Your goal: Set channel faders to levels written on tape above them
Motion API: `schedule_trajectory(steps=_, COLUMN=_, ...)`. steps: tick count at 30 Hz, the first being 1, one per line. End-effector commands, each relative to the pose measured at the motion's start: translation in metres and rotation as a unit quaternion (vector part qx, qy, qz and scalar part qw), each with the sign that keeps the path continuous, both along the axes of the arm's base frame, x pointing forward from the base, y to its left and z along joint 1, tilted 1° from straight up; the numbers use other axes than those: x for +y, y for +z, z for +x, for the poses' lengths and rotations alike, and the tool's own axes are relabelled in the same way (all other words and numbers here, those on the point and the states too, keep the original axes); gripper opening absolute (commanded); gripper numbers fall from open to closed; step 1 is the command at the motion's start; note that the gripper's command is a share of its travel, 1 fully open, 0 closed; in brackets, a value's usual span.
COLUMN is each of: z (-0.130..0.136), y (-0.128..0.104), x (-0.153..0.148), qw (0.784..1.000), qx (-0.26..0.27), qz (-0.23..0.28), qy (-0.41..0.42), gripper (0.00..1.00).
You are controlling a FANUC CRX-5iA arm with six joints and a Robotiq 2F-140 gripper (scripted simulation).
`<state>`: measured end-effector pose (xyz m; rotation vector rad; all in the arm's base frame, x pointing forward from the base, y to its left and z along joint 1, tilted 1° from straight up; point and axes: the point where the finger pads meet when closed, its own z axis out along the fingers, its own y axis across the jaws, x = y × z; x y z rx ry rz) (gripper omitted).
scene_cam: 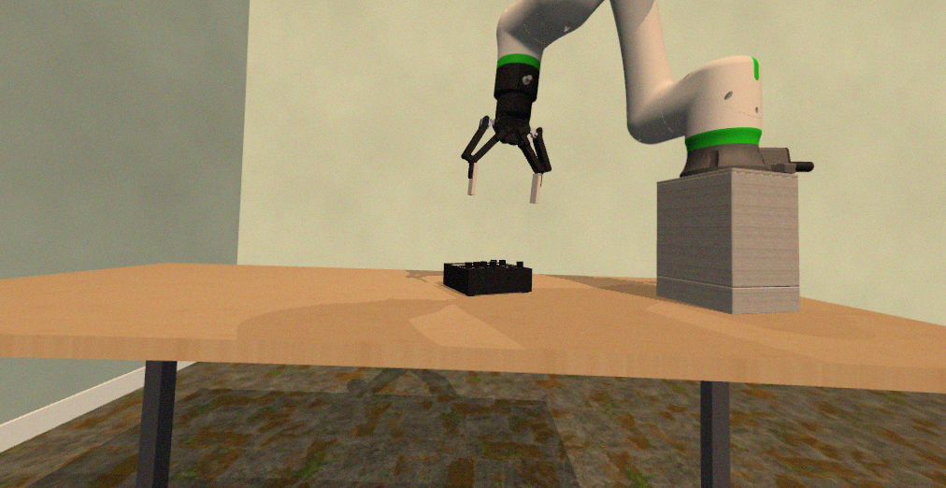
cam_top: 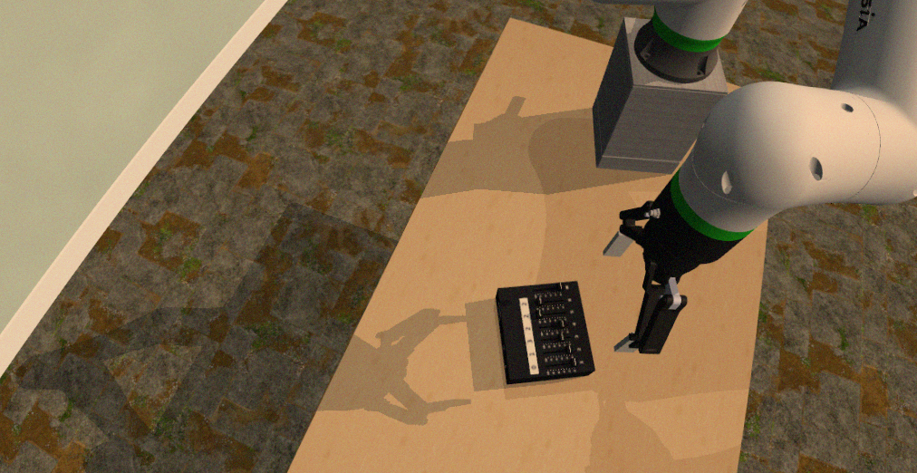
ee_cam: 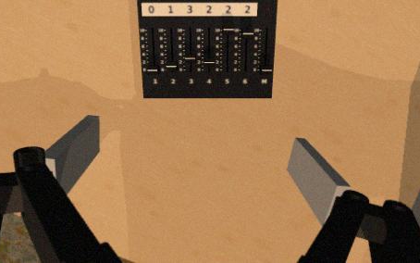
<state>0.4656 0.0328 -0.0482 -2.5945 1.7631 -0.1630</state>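
1. Desk position: the lighting desk [cam_top: 544, 332] stands flat on the table [cam_top: 513, 213], lower centre of the top view; in the wrist view it fills the upper centre of the frame, square to the camera.
2. Gripper state: the gripper [scene_cam: 503, 188] hangs well above the table, fingers spread fully and holding nothing. In the top view it sits to the right of the desk, not over it.
3. Targets: the tape [ee_cam: 199, 9] reads 0, 1, 3, 2, 2, 2 for channels 1 to 6.
4. Channels 1 to 4: fader 1 [ee_cam: 152, 70] sits at the bottom mark, fader 2 [ee_cam: 171, 66] just above it, fader 3 [ee_cam: 190, 58] near 3 and fader 4 [ee_cam: 209, 62] near 2. These 4 appear to match their levels, though the scale is too small to confirm to the mark.
5. Channels 5 and 6: fader 5 [ee_cam: 228, 30] stands at about 10 and fader 6 [ee_cam: 248, 33] near 9. Both call for 2, so both are outstanding.
6. Master: the master fader [ee_cam: 266, 70] rests at the bottom of its track; its starting level cannot be verified here.
7. Assessment: roughly 4 of 6 channels done; 2 long downward pulls left, with care near the adjacent master.
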Motion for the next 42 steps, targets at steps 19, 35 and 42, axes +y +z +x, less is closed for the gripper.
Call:
schedule_trajectory(steps=19, z=0.000, y=0.000, x=0.000, qw=1.000, qx=0.000, qz=0.000, qy=0.000, gripper=1.00)
schedule_trajectory(steps=35, z=0.033, y=-0.021, x=-0.075, qw=0.985, qx=0.035, qz=0.031, qy=-0.166, gripper=1.00)
schedule_trajectory(steps=42, z=0.033, y=-0.021, x=-0.075, qw=0.985, qx=0.035, qz=0.031, qy=-0.166, gripper=1.00)
